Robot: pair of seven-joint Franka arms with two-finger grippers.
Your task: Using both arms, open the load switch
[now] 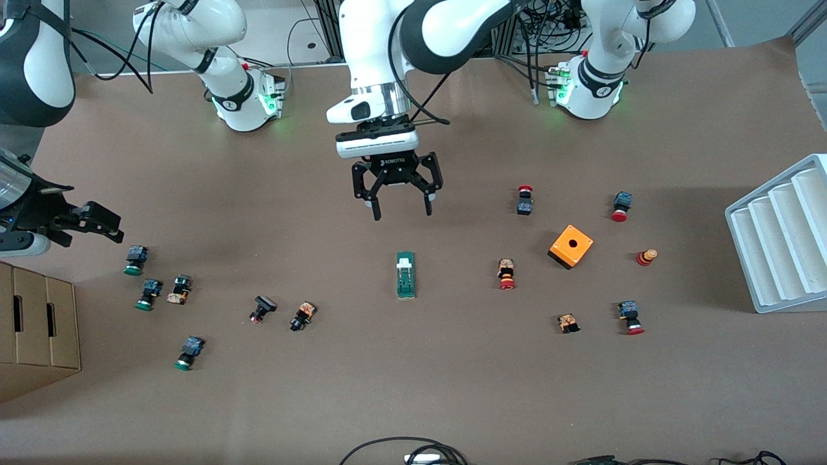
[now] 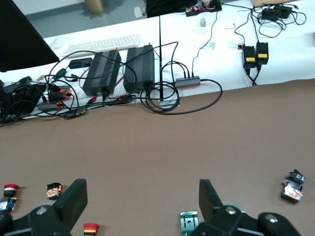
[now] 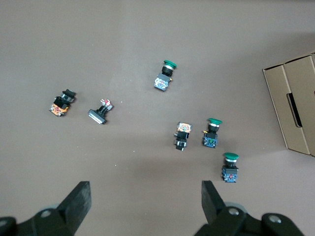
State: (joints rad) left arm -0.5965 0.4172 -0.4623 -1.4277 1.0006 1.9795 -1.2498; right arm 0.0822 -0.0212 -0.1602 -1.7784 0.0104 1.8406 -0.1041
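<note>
both jaws wide, holding nothing

Both arms (image 1: pixel 413 32) were glossy white shells with black joint bands, their bases glowing green and trailing black cables. The left gripper (image 1: pixel 400 210) was a black linkage of two fingers under a white collar (lettered ROBOTIQ). The right gripper (image 1: pixel 97 223) was likewise black and angular.

Brown table (image 1: pixel 452 400), white stepped rack (image 1: pixel 782 239), cardboard box (image 1: pixel 35 329), cable-strewn white bench (image 2: pixel 206 54).
</note>
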